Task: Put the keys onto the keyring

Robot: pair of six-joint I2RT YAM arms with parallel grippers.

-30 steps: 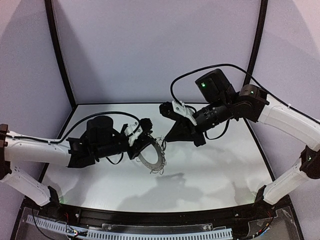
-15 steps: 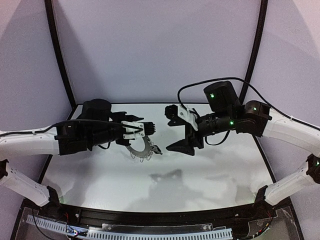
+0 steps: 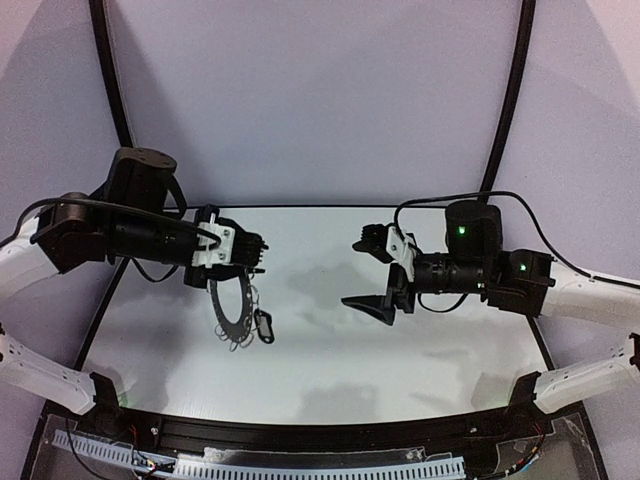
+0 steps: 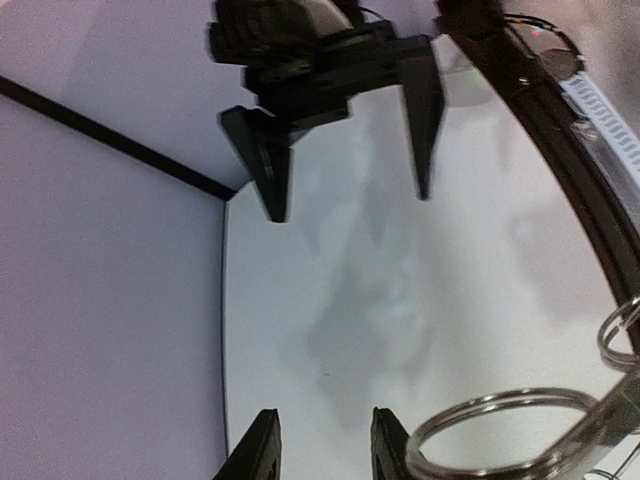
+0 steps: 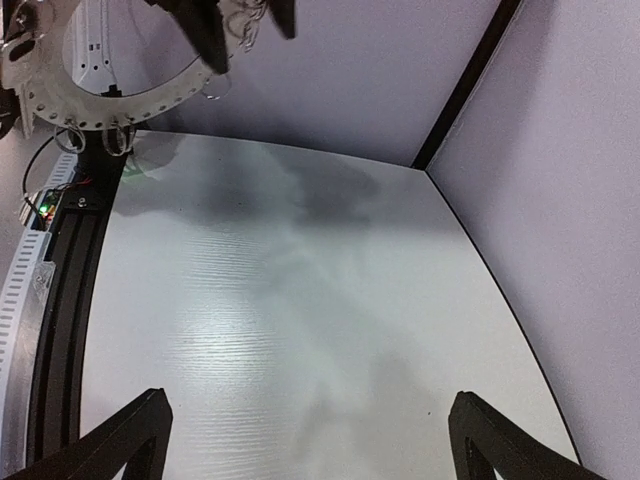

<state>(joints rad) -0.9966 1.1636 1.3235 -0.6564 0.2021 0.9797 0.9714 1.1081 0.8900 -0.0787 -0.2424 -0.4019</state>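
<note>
**Item 1. Left gripper** [image 3: 238, 250]
- State: jaws clamped on the upper rim of the keyring [image 3: 230, 303].
- Position: the keyring hangs edge-down in the air above the left half of the table [image 3: 330, 370], nearer the centre than the left edge.

**Item 2. Key** [image 3: 264, 326]
- Description: 1 small dark oblong.
- Position: it dangles at the keyring's lower right rim, among the wire loops [image 3: 228, 338]. It looks attached, but whether its own loop is fully threaded is too small to tell.

**Item 3. Right gripper** [image 3: 372, 272]
- State: jaws spread wide, holding nothing.
- Position: above the right half of the table, well apart from the keyring and pointing toward it.

**Item 4. Hazards (judged)**
- The hold covers only a narrow stretch of rim. A quick arm move could make the keyring pivot or slip in the jaws.
- If the key is merely hooked, swinging could shake it off onto the table.
- Releasing from this height would drop the keyring and could tangle the wire loops.
- The wide right fingers could snag a loop on approach.

**Item 5. Containers**
- 0 in view, so there are no contents to list.
</note>
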